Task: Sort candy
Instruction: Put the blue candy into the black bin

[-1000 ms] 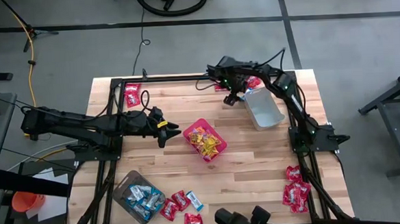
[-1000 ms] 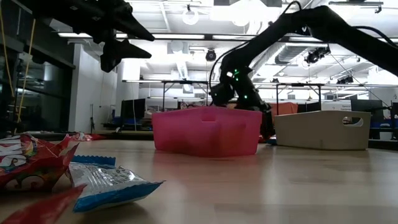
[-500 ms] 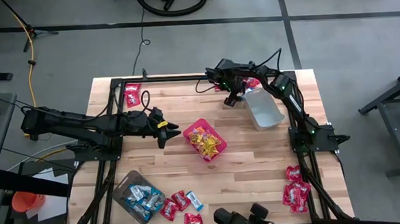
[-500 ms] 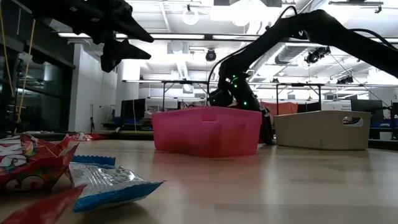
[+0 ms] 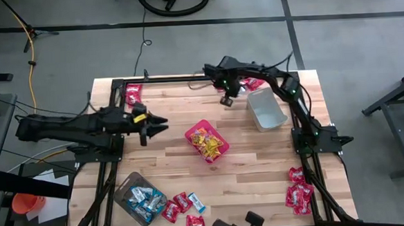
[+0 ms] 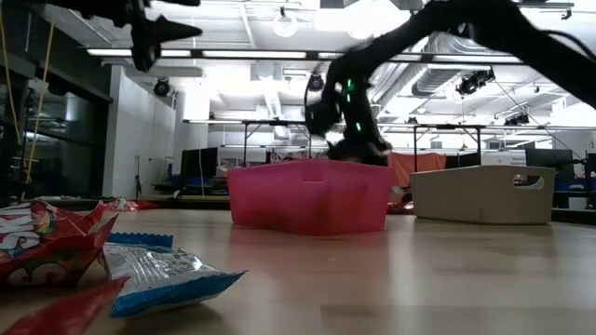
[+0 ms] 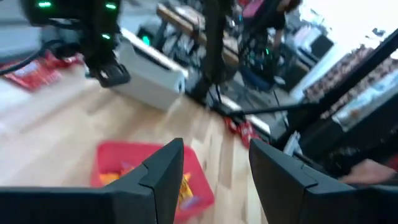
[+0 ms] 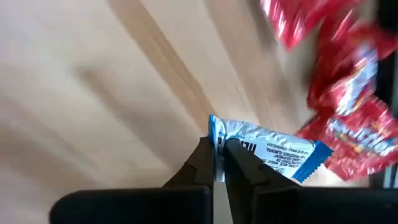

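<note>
Sorting is partway: we have yellow candy (image 5: 205, 141) in the red bin (image 5: 219, 134), blue packets in the grey tub (image 5: 123, 188). Our right end effector (image 8: 219, 163) clamps a blue-and-white packet (image 8: 267, 149) at the counter's (image 5: 260, 165) far edge; our left end effector (image 7: 211, 165) hangs apart, empty. Red packets (image 5: 298, 194) remain loose.

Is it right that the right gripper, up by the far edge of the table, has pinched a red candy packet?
Not quite: the right gripper is shut on a blue-and-white candy packet, not a red one. The right wrist view shows it; red packets lie beyond.
</note>
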Robot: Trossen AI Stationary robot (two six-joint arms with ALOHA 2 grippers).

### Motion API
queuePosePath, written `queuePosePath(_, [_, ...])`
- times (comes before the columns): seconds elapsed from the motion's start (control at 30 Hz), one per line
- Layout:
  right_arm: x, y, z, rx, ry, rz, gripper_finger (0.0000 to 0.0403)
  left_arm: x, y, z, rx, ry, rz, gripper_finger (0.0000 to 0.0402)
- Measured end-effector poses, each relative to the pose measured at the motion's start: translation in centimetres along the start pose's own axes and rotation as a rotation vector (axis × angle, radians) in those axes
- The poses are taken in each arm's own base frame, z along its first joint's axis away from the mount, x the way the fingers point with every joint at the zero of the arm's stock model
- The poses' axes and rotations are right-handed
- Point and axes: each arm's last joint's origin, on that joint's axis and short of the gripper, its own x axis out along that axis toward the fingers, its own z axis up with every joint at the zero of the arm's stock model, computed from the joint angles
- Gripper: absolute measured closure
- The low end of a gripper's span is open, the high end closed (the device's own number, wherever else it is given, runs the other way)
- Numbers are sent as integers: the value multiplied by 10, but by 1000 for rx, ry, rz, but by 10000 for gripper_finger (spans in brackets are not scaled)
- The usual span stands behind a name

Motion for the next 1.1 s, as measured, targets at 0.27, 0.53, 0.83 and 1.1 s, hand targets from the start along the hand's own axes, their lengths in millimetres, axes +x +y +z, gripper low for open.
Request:
queuePosePath(0.27, [-106, 20, -17, 32, -455, 334, 399, -17, -2, 8, 61, -82, -15, 232])
queuePosePath(0.53, [-159, 86, -27, -111, -740, 541, 401, -15, -2, 7, 72, -60, -29, 232])
queuePosePath(0.83, [-172, 190, -55, -426, -804, 600, 401, -15, -4, 6, 52, -34, -90, 232])
queuePosePath(1.1, [-168, 254, -87, -617, -809, 602, 400, -15, -6, 10, -2, -74, -106, 232])
